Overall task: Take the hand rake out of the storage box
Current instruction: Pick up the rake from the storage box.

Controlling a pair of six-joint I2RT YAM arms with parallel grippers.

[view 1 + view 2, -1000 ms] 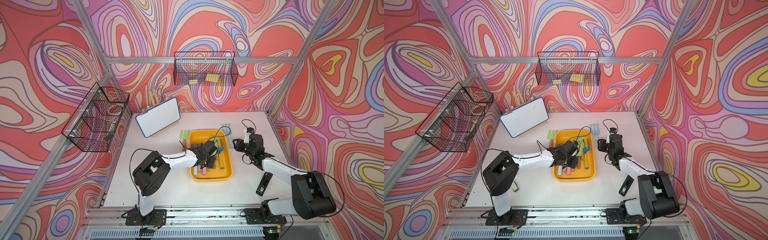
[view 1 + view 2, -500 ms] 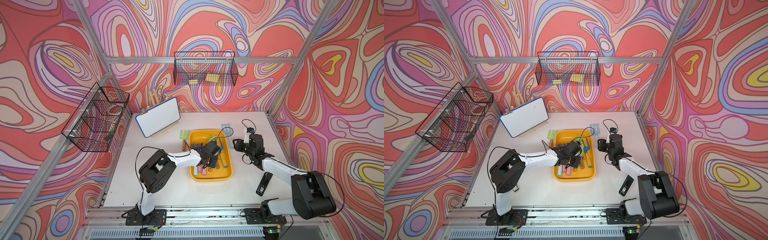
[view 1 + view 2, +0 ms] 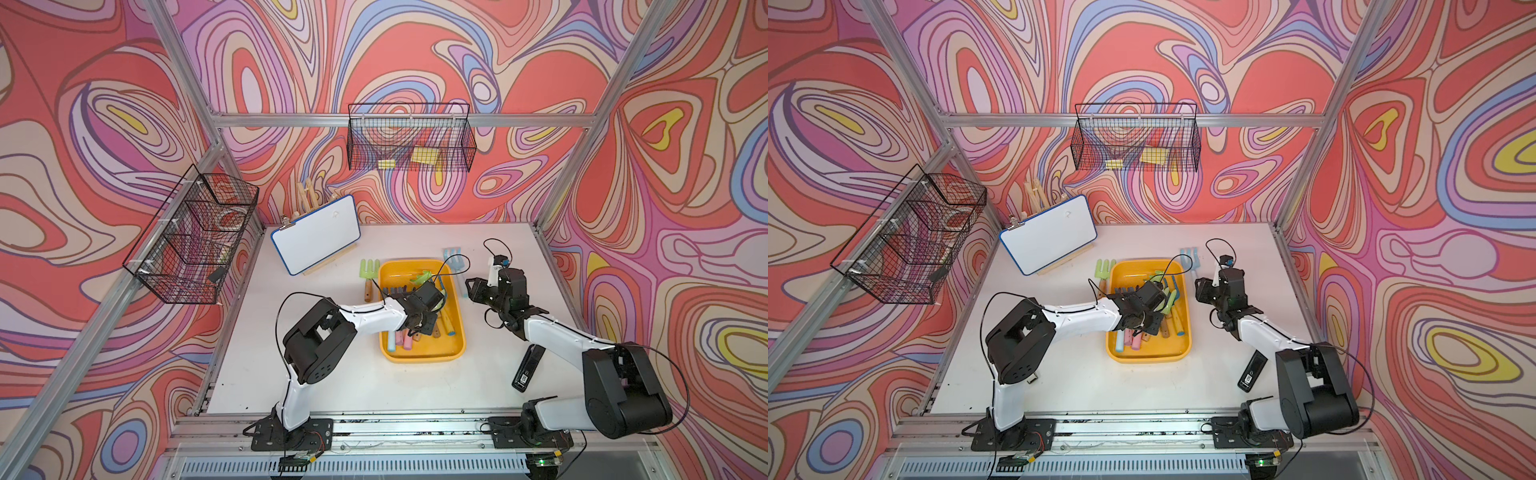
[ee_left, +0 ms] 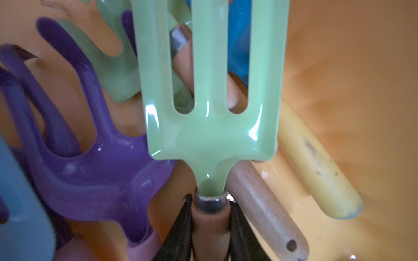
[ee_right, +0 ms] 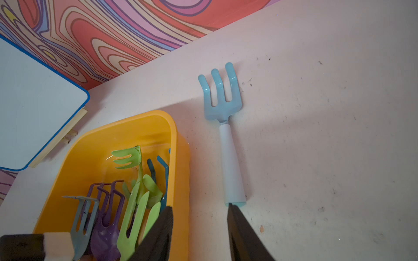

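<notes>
The left gripper's black fingers are clamped on the wooden grip of a pale green hand rake, just behind its metal collar. The rake is inside the yellow-orange storage box, its three tines lying over the other tools there: a purple rake, a loose wooden handle and a yellow handle.

The right gripper hangs over the table just beside the box, fingers apart and holding nothing. A blue rake with a white handle lies on the table right by it. In a top view, another green rake lies on the box's other side, near the whiteboard.
</notes>
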